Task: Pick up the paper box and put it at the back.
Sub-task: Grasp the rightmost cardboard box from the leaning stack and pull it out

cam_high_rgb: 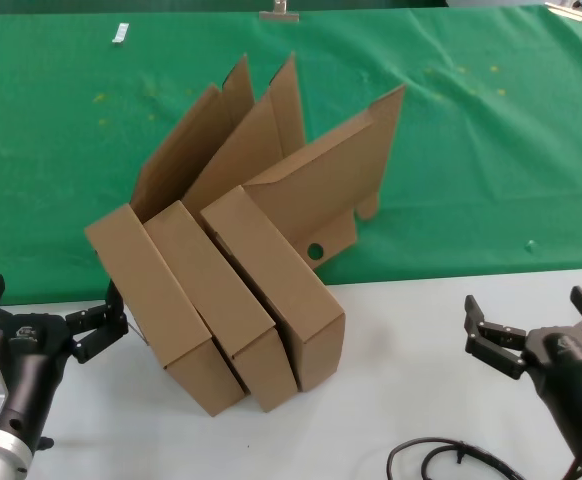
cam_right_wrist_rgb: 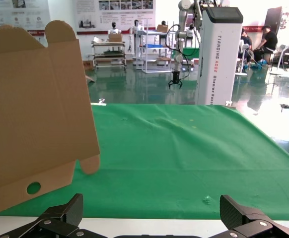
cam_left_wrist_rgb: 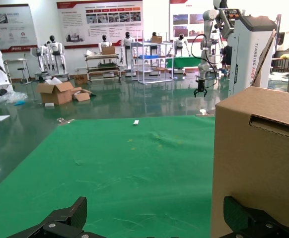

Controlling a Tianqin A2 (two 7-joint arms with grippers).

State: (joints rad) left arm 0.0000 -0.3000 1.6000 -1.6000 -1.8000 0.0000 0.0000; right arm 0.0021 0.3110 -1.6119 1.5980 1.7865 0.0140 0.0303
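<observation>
Looks like we're sitting at the reach-in step: left gripper (cam_high_rgb: 46, 315) is waiting with jaws spread wide and empty just beside the shallow brown cardboard paper box (cam_high_rgb: 161, 300), leftmost of three leaning together at the green cloth's (cam_high_rgb: 491, 150) front edge, so it'll need closing on that box next, while right gripper (cam_high_rgb: 531, 325) is idling open, well apart.

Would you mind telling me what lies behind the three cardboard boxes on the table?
Behind the three paper boxes stretches the green cloth, bearing yellow specks and a small white item near its far edge. The raised lids hide the cloth directly behind them.
</observation>
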